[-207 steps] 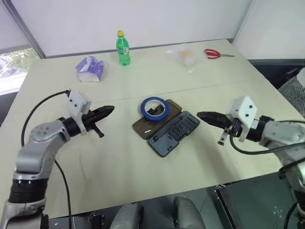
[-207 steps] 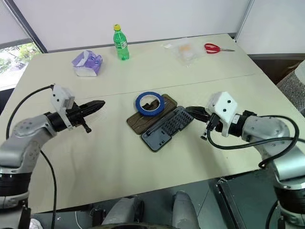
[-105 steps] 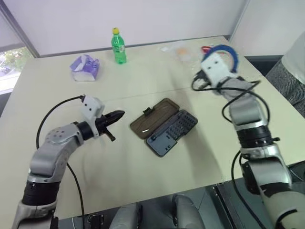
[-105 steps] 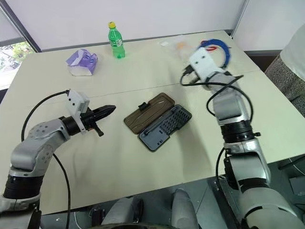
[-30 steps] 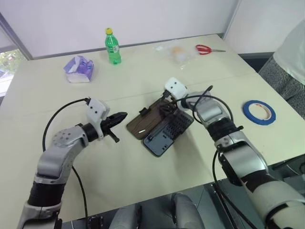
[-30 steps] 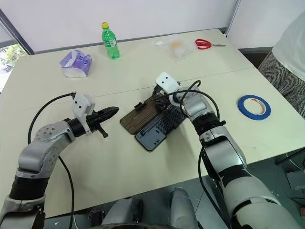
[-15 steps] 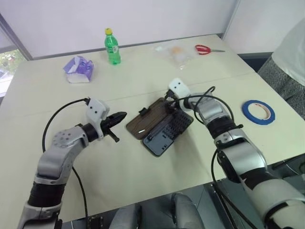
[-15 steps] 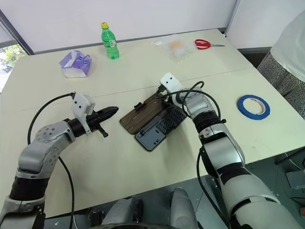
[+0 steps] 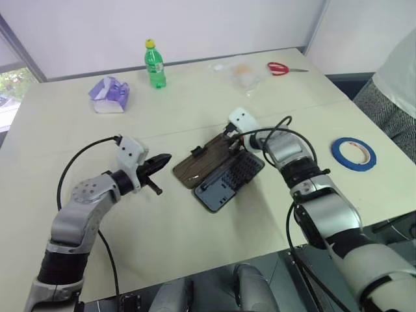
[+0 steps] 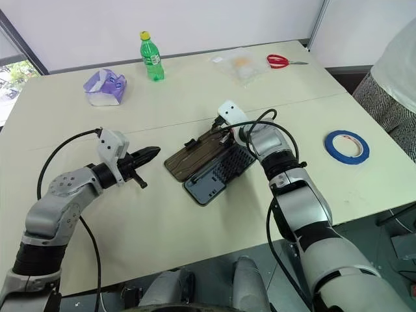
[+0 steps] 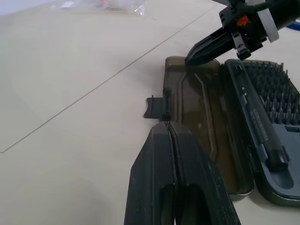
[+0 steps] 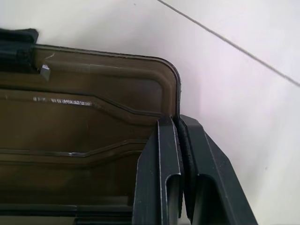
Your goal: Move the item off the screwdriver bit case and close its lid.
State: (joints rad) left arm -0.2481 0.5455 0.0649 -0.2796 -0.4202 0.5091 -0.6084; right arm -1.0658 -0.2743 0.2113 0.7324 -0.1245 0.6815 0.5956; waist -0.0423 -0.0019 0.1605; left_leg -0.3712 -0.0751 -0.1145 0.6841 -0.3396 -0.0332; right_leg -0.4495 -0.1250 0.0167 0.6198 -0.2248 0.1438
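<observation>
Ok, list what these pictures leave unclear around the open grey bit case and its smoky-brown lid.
- The right gripper sits shut at the edge of the translucent smoky-brown lid; whether the rim is actually pinched is too tight to tell.
- The dark grey plastic bit case is cut off by the left wrist view's edge.
- The individual bits are too small in the eye views.
- The clear plastic bag holds contents too small to identify.
</observation>
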